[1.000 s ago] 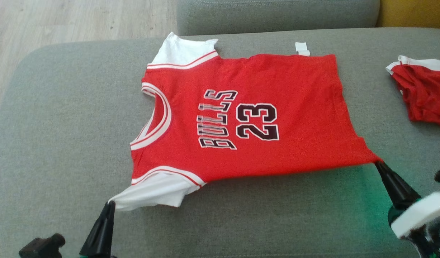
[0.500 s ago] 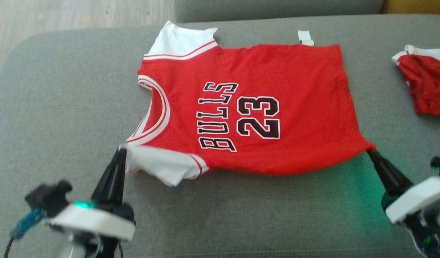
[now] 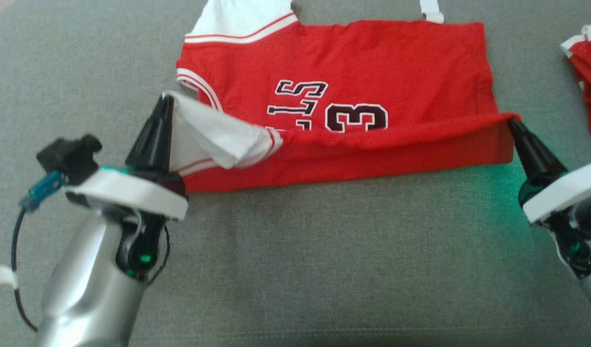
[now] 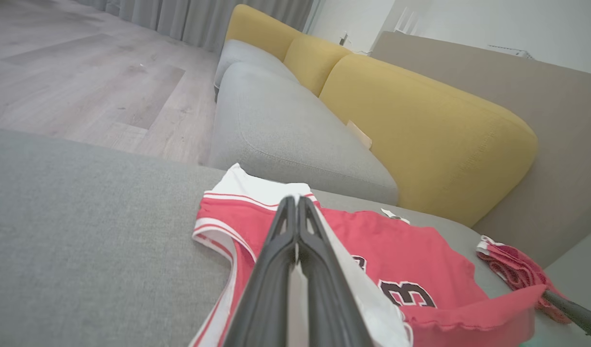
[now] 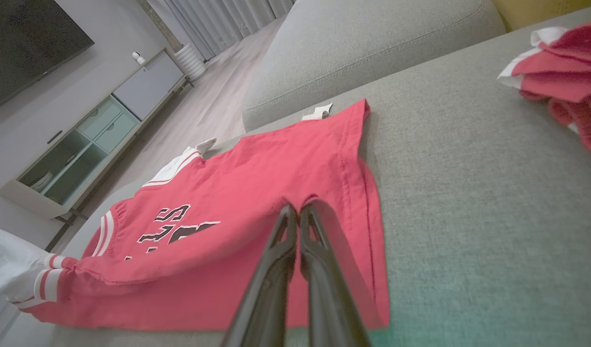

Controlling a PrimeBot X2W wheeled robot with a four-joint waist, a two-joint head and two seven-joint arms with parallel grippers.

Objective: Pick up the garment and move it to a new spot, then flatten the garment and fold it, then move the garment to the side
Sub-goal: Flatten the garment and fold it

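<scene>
The garment (image 3: 353, 62) is a red jersey with white sleeves and black lettering, lying on a grey cushion (image 3: 324, 250). Its near long edge is lifted and carried over the body, covering the lower half of the print. My left gripper (image 3: 164, 99) is shut on the near white sleeve (image 3: 213, 137). My right gripper (image 3: 511, 121) is shut on the near hem corner. In the left wrist view the left gripper (image 4: 295, 200) pinches white cloth above the garment (image 4: 396, 250). In the right wrist view the right gripper (image 5: 297, 209) holds a raised red fold of the garment (image 5: 256, 183).
A second red and white garment (image 3: 586, 72) lies crumpled at the cushion's right edge, also in the right wrist view (image 5: 560, 72). A grey seat (image 4: 281, 130) and yellow backrest (image 4: 420, 125) stand beyond. Wooden floor (image 4: 83, 82) lies to the left.
Both grippers have carried the near edge of the garment away from me, folding it over the print. The head view has also tilted down, so the scene sits higher in frame.
</scene>
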